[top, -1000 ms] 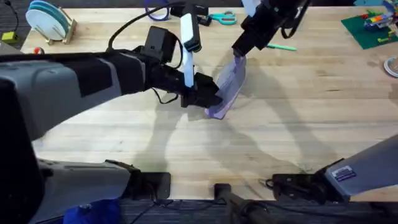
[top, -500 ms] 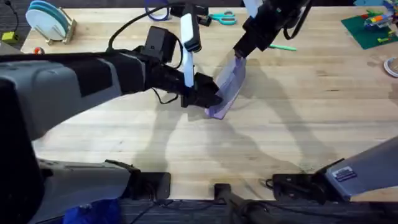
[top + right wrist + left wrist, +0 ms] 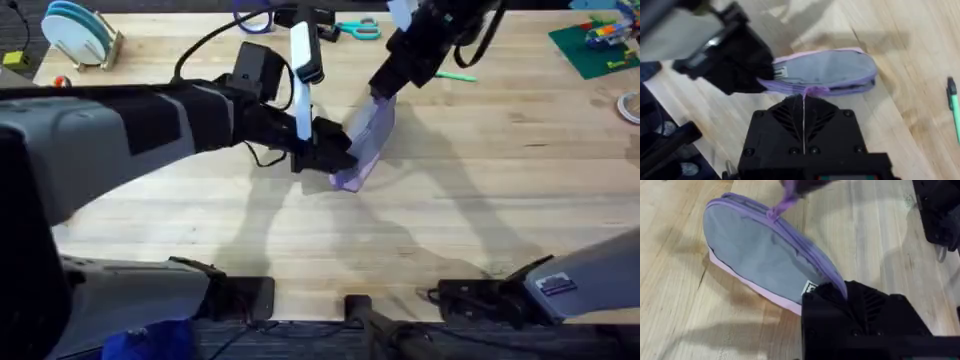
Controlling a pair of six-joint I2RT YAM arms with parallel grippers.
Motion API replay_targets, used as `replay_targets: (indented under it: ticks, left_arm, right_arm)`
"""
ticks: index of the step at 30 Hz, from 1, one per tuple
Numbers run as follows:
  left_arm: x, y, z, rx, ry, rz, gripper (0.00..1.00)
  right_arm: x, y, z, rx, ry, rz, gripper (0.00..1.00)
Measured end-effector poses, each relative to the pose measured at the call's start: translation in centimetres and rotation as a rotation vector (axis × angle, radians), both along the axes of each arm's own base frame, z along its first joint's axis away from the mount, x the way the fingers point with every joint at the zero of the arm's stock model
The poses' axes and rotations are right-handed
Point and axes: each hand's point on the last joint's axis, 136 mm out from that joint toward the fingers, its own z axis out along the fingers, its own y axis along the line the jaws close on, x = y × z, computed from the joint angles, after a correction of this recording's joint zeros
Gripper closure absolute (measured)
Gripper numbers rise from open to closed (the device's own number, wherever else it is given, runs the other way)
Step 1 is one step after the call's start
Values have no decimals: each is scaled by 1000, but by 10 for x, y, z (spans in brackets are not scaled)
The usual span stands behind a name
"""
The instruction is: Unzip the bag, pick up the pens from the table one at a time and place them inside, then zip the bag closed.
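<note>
The lavender bag (image 3: 366, 135) lies tilted on its edge on the table (image 3: 480, 200), its zipper along the upper side. My left gripper (image 3: 338, 153) is shut on the bag's near end beside the pale label (image 3: 810, 286). About midway along the bag, my right gripper (image 3: 384, 88) is shut on the purple zipper pull tab (image 3: 814, 91). The left wrist view shows the bag (image 3: 760, 255) with the pull tab (image 3: 782, 205) drawn upward. One green pen (image 3: 455, 75) lies on the table beyond the right gripper, and its end shows in the right wrist view as pen (image 3: 954, 105).
Teal-handled scissors (image 3: 358, 28) lie at the table's far edge. A rack of blue plates (image 3: 80, 35) stands at the far left. A green baseplate with bricks (image 3: 595, 45) sits at the far right. Open wood lies in front of the bag.
My right gripper has shifted slightly along the bag while holding the pull tab. The left arm and the bag's near end have stayed put.
</note>
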Motion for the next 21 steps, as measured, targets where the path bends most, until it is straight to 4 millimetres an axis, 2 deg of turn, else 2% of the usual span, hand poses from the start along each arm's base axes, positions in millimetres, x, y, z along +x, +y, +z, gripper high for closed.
replay_targets:
  ticks: [4,9,15,21]
  left_arm:
    - [0,0,0,0,0,0,958]
    - [0,0,0,0,0,0,958]
    - [0,0,0,0,-1,0,958]
    - [0,0,0,0,0,0,958]
  right_arm:
    - [-17,15,9,20,-4,53,970]
    - [-31,27,9,19,7,101,972]
    - [-30,25,12,6,-11,98,973]
    - [-37,19,38,36,-82,95,973]
